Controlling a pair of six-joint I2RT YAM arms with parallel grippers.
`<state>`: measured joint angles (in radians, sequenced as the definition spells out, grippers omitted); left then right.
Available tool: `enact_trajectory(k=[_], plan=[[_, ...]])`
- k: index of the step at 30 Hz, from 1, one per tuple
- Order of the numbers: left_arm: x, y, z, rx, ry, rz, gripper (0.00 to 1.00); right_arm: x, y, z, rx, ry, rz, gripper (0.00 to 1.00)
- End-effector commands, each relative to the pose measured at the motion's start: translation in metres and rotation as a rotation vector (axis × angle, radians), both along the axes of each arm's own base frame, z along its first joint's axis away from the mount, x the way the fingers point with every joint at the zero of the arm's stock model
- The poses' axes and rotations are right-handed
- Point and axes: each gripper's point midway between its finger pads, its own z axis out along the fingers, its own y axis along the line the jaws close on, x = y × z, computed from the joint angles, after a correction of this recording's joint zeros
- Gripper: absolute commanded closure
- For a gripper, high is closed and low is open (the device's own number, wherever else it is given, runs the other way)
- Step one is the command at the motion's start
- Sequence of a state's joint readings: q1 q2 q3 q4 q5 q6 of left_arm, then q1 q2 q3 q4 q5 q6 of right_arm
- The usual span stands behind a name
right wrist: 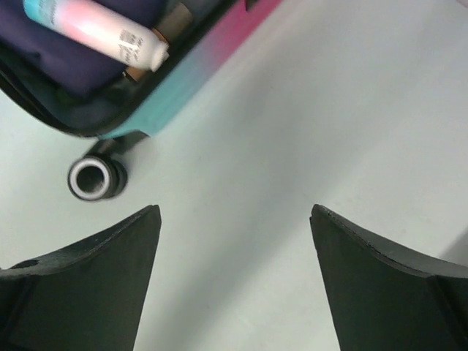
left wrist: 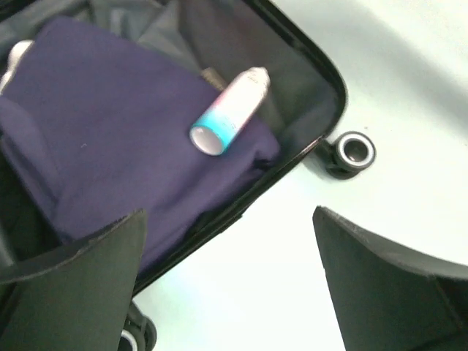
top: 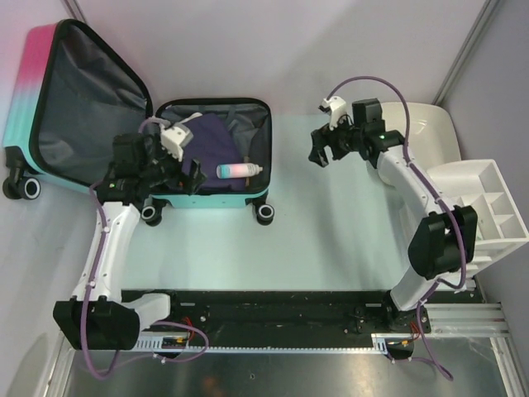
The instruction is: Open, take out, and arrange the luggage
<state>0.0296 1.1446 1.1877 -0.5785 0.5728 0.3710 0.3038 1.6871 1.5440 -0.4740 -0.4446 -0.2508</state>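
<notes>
The luggage [top: 211,194] lies open at the table's left, its pink-to-teal lid [top: 50,91] propped up with the grey lining showing. In the base lie a folded purple cloth [top: 211,141] and a pink-and-teal bottle [top: 240,170]. My left gripper [top: 193,176] hangs open and empty over the base's front rim. In the left wrist view the bottle [left wrist: 228,113] rests on the cloth [left wrist: 110,124], ahead of the gripper [left wrist: 229,212]. My right gripper [top: 322,153] is open and empty over bare table, right of the case. The right wrist view shows the shell [right wrist: 197,66], bottle [right wrist: 95,29] and gripper [right wrist: 235,208].
A white tub [top: 430,132] stands at the back right, with a white compartment organiser [top: 492,207] in front of it at the right edge. The suitcase's small wheels [top: 264,215] stick out toward me. The arms' black base rail [top: 273,314] runs along the near edge.
</notes>
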Motion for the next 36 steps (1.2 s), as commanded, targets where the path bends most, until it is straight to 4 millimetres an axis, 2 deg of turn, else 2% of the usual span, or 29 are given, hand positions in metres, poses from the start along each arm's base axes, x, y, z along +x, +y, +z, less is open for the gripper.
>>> enact_trajectory(k=[1,5,7,8,10,16,17,20,23,26,33,34,36], plan=[[-0.015,-0.024,-0.019,0.115,-0.009,-0.184,0.0,-0.026,-0.028,0.026,-0.124,-0.048,0.048,0.12],[-0.008,-0.04,-0.033,0.194,-0.019,-0.29,0.03,-0.043,-0.039,0.03,-0.141,-0.038,0.039,0.09],[0.003,-0.045,-0.049,0.255,-0.002,-0.327,0.04,-0.05,-0.044,0.029,-0.147,-0.032,0.033,0.06],[0.007,-0.053,-0.051,0.277,-0.008,-0.354,0.05,-0.056,-0.048,0.031,-0.148,-0.04,0.027,0.02],[0.018,-0.057,-0.064,0.324,0.008,-0.382,0.06,-0.057,-0.052,0.035,-0.136,-0.052,0.011,0.01],[0.062,-0.07,-0.055,0.396,-0.027,-0.387,0.08,-0.06,-0.052,0.037,-0.112,-0.046,0.0,0.0],[0.075,-0.072,-0.052,0.4,-0.032,-0.381,0.08,-0.059,-0.05,0.036,-0.112,-0.048,0.006,0.0],[0.096,-0.078,-0.044,0.383,-0.035,-0.356,0.09,-0.052,-0.049,0.032,-0.113,-0.055,0.003,0.0],[0.102,-0.085,-0.039,0.381,-0.053,-0.39,0.09,-0.045,-0.049,0.027,-0.126,-0.064,0.013,0.0],[0.104,-0.092,-0.05,0.41,-0.047,-0.435,0.08,-0.042,-0.05,0.022,-0.148,-0.074,0.036,0.0],[0.108,-0.111,-0.09,0.455,0.016,-0.5,0.09,-0.029,-0.059,0.005,-0.13,-0.036,0.026,0.01],[0.109,-0.116,-0.103,0.463,0.042,-0.511,0.09,-0.026,-0.062,0.004,-0.124,-0.032,0.02,0.0],[0.115,-0.118,-0.11,0.479,0.055,-0.505,0.1,-0.019,-0.065,-0.001,-0.115,-0.03,0.012,0.0]])
